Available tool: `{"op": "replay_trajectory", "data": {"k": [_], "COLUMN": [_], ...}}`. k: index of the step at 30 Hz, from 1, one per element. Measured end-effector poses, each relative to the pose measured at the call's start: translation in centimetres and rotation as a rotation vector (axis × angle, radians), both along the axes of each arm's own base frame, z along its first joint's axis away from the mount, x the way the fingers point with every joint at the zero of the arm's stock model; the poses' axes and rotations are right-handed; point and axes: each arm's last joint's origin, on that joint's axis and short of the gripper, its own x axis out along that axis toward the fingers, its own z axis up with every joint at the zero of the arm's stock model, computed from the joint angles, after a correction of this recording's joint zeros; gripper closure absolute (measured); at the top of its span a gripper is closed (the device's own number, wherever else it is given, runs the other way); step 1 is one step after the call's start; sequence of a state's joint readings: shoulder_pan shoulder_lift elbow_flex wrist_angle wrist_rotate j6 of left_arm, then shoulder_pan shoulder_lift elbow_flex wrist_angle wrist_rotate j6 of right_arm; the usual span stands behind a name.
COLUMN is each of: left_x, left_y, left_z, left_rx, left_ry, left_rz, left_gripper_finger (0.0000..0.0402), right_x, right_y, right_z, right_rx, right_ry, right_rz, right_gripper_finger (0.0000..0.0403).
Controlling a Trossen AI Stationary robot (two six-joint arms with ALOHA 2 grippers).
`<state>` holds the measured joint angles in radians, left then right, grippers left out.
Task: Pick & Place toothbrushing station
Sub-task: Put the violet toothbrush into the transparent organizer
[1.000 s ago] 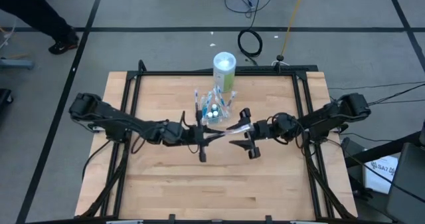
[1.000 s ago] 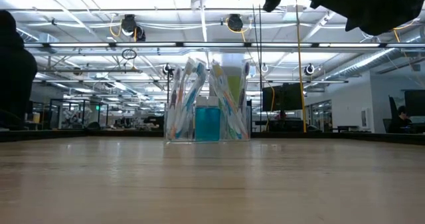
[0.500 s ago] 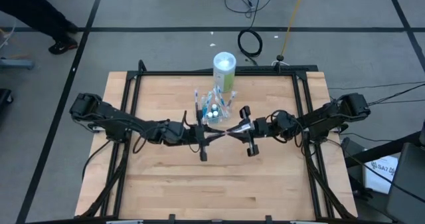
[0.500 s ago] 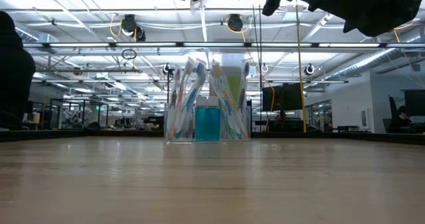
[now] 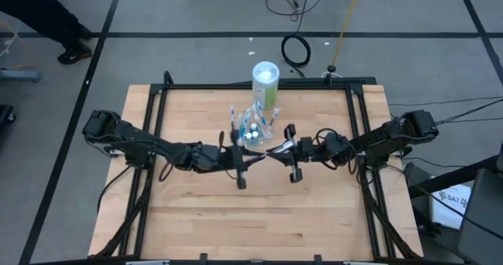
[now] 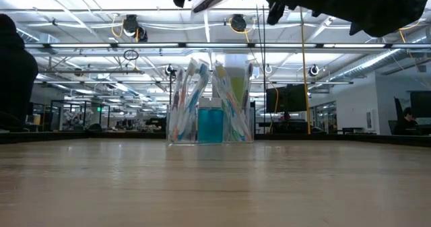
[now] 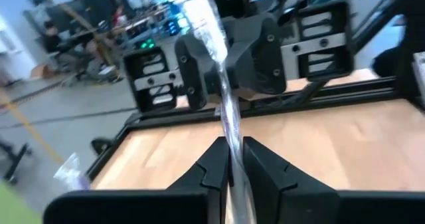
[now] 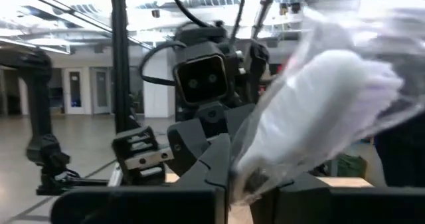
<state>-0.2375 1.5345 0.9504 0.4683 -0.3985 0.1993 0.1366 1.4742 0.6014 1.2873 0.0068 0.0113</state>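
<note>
High view, centre of frame: the left gripper and the right gripper meet above the table, each closed on an opposite end of 1 wrapped toothbrush, which spans the gap between them clear of the wood. The double grip suggests a hand-over between the arms, or a pull to open the wrapper; which of the 2 cannot be told.

Left wrist view: the left fingers pinch the clear film of the toothbrush, which runs up the middle of the frame to the facing right gripper. Right wrist view: the wrapped bristle end fills the right half of the frame, clamped in the right arm's jaws, with the left gripper opposite at centre.

The clear plastic cup stands just above centre in the high view, holding the remaining toothbrushes and the blue bottles upright, so each handle stays reachable from above. The white-and-green canister stands behind it near the table's top edge. Low view: cup at centre, both arms along the top edge.

No brand, label or writing is legible in any view.
</note>
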Motion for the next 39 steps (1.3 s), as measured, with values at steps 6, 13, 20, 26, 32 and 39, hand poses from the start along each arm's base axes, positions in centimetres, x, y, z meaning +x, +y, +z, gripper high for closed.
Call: {"op": "replay_trajectory", "data": {"k": [6, 13, 20, 26, 32, 39], "left_x": [-0.1, -0.3, -1.1, -1.7, -1.7, -1.6], "left_y": [0.3, 0.6, 1.2, 1.2, 0.9, 0.7], "left_z": [-0.5, -1.2, -2.3, -3.1, -3.2, -3.3], "left_rx": [0.007, 0.030, 0.026, -0.035, -0.065, -0.092], "left_ry": [0.047, 0.118, 0.212, 0.323, 0.342, 0.367], "left_rz": [0.087, 0.142, 0.364, 0.299, 0.225, 0.140], "left_gripper_finger": [0.0333, 0.0235, 0.0170, 0.0161, 0.0160, 0.0160], "right_x": [0.1, 0.5, -0.1, -1.9, -3.0, -3.0], "right_y": [-0.2, -1.4, -3.2, -4.8, -6.4, -8.8], "right_z": [-0.4, -1.3, -1.1, -0.2, 0.1, -1.1], "right_rx": [0.023, 0.020, 0.034, 0.044, 0.059, 0.144], "right_ry": [0.042, 0.143, 0.258, 0.387, 0.432, 0.494], "right_rz": [-0.063, -0.148, -0.222, -0.415, -0.575, -0.663], "right_gripper_finger": [0.0385, 0.0388, 0.0388, 0.0389, 0.0389, 0.0386]}}
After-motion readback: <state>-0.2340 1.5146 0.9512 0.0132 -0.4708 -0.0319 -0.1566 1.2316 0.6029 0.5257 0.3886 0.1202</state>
